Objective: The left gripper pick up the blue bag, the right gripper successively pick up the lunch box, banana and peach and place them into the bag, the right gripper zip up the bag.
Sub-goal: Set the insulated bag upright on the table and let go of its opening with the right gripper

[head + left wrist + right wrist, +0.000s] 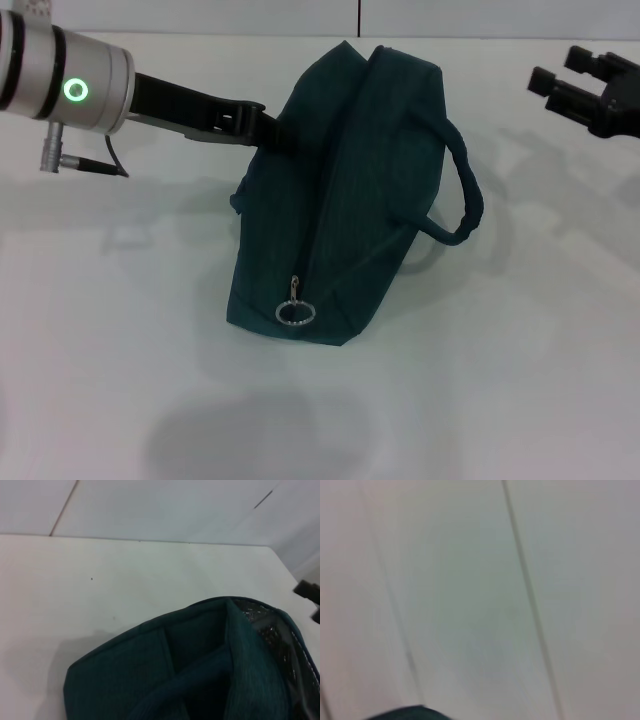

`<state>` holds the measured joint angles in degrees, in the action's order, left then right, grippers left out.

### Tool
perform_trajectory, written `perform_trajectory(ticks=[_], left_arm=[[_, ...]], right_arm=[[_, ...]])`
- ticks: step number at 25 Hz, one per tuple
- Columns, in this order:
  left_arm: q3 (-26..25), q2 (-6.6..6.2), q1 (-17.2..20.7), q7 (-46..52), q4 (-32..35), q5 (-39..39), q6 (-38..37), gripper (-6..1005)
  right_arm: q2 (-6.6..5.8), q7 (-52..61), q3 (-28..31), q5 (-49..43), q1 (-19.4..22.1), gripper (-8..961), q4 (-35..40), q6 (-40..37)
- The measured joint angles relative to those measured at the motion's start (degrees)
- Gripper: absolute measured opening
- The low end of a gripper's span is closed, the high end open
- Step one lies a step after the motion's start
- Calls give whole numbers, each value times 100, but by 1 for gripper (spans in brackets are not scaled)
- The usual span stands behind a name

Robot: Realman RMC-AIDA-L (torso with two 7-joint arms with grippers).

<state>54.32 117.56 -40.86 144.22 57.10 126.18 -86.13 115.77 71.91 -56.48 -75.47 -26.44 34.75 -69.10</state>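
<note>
Blue bag (pixel 340 190) apparently gripped by left end effector (pixel 262 128); right end effector (pixel 580 85) apart.

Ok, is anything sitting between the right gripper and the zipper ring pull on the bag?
Nothing loose lies between them. The right gripper hangs off to the bag's right, away from it. The ring pull sits at the near end of the blue bag; only the bag's loop handle sticks out on the right side.
</note>
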Motion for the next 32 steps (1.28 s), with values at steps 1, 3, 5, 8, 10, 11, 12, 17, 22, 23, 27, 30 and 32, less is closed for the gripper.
perform_trajectory(ticks=[1,3,5,8,10,11,12,17,22,23,27,30,32], left_arm=[[-2,1,4,0,0,-1,-2,88],[-5,2,6,0,1,-3,-2,88],[-10,3,7,0,1,-3,-2,88],[-10,4,8,0,-3,-5,-2,88],[-10,7,7,0,-3,-6,0,88],[-10,7,7,0,-3,-6,0,88],[-10,12,8,0,-3,-7,3,88],[-10,13,14,0,-3,-16,5,89],[-10,22,19,0,-3,-16,7,89],[-9,24,28,1,-1,-16,7,89],[-9,28,145,13,33,-16,4,89],[-10,26,174,7,33,-16,2,90],[-10,26,184,3,25,-16,1,90]], right_arm=[[-33,101,-94,-16,-2,682,-21,-444],[-47,212,-177,-36,-2,682,-15,-642],[-67,460,-329,-146,4,682,15,-918],[-54,831,-500,-634,5,682,24,-1080],[-30,960,-562,-929,-32,682,-31,-955],[-21,982,-625,-1019,-62,682,-67,-820],[-15,992,-740,-1063,-99,682,-96,-643],[14,1040,-1425,-1059,-359,682,-139,528],[39,1056,-1600,-959,-567,683,-131,1304],[43,1047,-1604,-890,-583,683,-115,1426],[39,903,-1589,-429,-534,683,26,1857],[34,575,-1573,42,-338,683,236,1952],[33,259,-1575,451,-147,683,398,1946]])
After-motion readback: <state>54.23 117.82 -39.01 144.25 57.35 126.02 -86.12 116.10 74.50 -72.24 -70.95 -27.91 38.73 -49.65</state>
